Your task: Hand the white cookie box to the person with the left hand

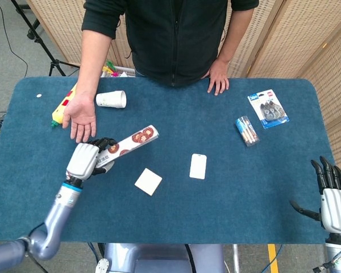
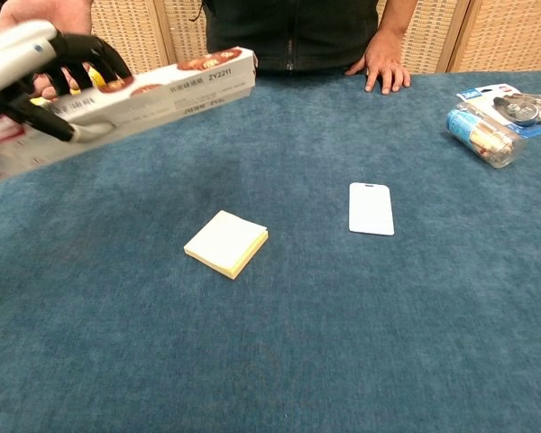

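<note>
The white cookie box [image 1: 133, 139] [image 2: 153, 95], long and narrow with cookie pictures, is lifted off the table. My left hand [image 1: 90, 158] [image 2: 45, 68] grips its near end, fingers wrapped over the top. The person's open palm [image 1: 81, 118] hovers just beyond my left hand, close to the box's held end. The chest view shows that palm [image 2: 36, 11] mostly hidden behind my hand. My right hand [image 1: 332, 193] stays at the table's near right corner, fingers apart and holding nothing.
A paper cup [image 1: 112, 99] and a yellow bottle [image 1: 61, 108] lie beside the person's arm. A sticky-note pad [image 1: 148, 181] [image 2: 226, 244] and a white card [image 1: 198, 166] [image 2: 371, 208] lie mid-table. Two packaged items [image 1: 247, 131] [image 1: 268, 109] sit far right. The person's other hand [image 1: 218, 77] rests on the far edge.
</note>
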`<action>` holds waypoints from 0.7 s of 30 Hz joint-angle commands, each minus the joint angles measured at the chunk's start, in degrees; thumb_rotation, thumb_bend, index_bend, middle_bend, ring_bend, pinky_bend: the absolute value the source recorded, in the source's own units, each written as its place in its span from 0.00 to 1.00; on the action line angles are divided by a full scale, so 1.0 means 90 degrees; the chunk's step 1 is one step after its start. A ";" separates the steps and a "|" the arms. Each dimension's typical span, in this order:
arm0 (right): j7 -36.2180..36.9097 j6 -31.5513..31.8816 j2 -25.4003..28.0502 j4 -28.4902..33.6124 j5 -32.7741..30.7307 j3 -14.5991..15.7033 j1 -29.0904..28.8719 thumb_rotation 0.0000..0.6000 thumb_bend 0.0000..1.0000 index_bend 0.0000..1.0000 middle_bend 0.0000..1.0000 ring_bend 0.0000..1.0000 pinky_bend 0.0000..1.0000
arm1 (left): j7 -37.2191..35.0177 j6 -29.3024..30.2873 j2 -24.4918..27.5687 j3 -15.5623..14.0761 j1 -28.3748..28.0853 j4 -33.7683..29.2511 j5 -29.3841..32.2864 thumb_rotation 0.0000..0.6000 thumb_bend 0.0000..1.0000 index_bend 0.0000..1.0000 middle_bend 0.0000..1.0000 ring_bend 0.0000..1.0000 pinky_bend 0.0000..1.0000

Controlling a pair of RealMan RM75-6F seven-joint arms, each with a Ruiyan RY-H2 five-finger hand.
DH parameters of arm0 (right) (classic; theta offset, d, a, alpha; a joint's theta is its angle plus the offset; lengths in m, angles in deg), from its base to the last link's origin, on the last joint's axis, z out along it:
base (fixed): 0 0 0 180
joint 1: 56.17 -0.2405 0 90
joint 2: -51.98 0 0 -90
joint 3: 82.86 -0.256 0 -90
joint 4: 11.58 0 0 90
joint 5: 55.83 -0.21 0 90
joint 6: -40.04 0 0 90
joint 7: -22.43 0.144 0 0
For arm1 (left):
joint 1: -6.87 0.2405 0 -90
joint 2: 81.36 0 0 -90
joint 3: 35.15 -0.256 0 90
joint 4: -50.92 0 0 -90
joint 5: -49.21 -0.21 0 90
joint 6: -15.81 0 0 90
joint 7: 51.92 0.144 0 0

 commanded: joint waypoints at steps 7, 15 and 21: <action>-0.0033 0.0003 -0.0015 0.0018 0.0001 0.0011 0.0001 1.00 0.00 0.00 0.00 0.00 0.00 | -0.0559 0.0816 0.1402 -0.0392 -0.0119 0.0864 -0.1736 1.00 0.42 0.71 0.63 0.48 0.61; -0.0028 -0.0014 -0.0003 0.0024 0.0011 0.0022 -0.0004 1.00 0.00 0.00 0.00 0.00 0.00 | -0.0827 0.0565 0.1401 -0.0178 -0.0110 0.1632 -0.1149 1.00 0.42 0.71 0.63 0.48 0.61; -0.0041 -0.0025 -0.0012 0.0020 -0.0008 0.0021 -0.0008 1.00 0.00 0.00 0.00 0.00 0.00 | -0.1119 0.0363 0.1106 -0.0093 -0.0185 0.2193 -0.0882 1.00 0.36 0.71 0.62 0.48 0.61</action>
